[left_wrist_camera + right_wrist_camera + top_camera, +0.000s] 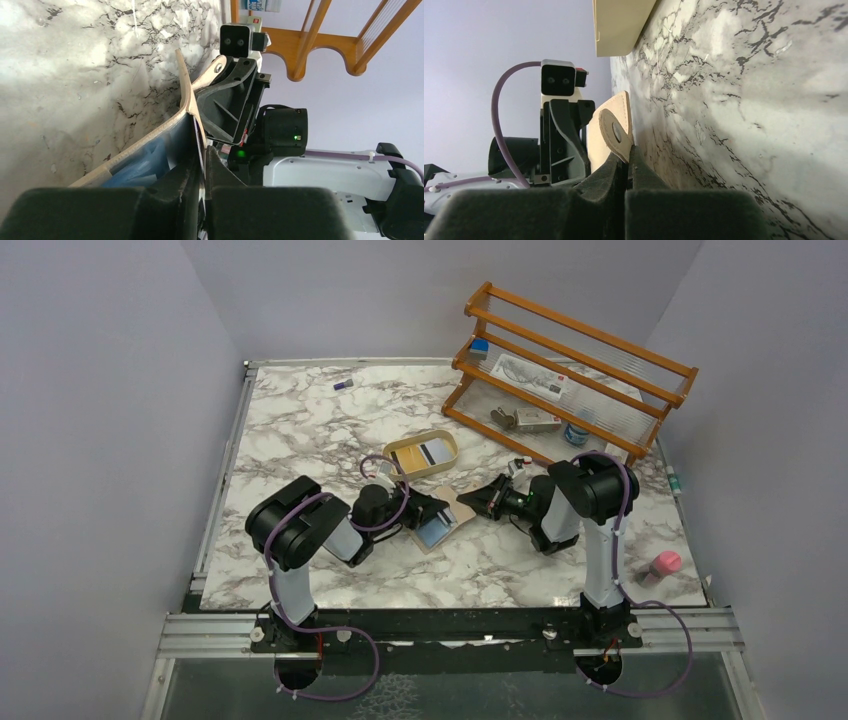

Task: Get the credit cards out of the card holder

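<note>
The beige-tan card holder [458, 510] lies open on the marble between my two grippers. A pale blue card [435, 533] sits in its inner pocket and also shows in the left wrist view [135, 165]. My left gripper [430, 513] is closing on a card in the holder's raised half [184, 85]. A whitish card edge shows in that pinch [204, 155]. My right gripper [474, 502] is shut on the holder's snap tab [616, 132], the jaws meeting at its base [628, 156].
An oval tan tray [392, 458] stands just behind the holder with a whitish, dark-striped flat item in it; its outer side wall shows in the right wrist view [619, 25]. A wooden rack [570, 370] stands at the back right. A pink object [663, 564] lies near the right edge.
</note>
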`<control>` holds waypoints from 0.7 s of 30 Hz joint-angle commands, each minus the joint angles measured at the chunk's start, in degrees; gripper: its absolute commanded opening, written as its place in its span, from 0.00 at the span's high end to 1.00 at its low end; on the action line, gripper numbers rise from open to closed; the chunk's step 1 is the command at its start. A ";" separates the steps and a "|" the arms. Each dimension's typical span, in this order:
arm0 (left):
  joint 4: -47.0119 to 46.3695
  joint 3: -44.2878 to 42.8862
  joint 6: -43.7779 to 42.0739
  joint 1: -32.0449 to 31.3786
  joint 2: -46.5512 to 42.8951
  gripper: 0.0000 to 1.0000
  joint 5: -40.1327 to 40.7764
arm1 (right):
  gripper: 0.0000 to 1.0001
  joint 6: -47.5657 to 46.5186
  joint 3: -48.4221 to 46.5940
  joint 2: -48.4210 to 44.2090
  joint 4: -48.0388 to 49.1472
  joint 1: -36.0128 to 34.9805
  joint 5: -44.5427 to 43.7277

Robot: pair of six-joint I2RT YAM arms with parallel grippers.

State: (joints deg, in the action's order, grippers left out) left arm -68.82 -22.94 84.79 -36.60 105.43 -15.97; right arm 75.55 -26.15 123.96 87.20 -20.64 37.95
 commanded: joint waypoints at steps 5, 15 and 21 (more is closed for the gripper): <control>-3.92 1.23 -0.32 -0.35 -2.50 1.00 -0.55 | 0.99 -1.72 0.84 2.89 15.11 0.16 -2.01; 6.61 2.80 -6.38 0.54 -10.97 1.00 -3.22 | 0.99 -1.77 1.10 3.08 15.11 0.82 -1.71; 27.72 0.62 -15.64 3.75 -22.00 1.00 -5.94 | 0.99 -1.76 1.28 3.32 15.11 1.42 -1.09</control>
State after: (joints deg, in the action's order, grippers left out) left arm -55.40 -20.29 77.47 -35.03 90.54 -18.68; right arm 76.18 -26.15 124.14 87.22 -20.14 37.98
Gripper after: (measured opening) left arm 0.003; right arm 0.026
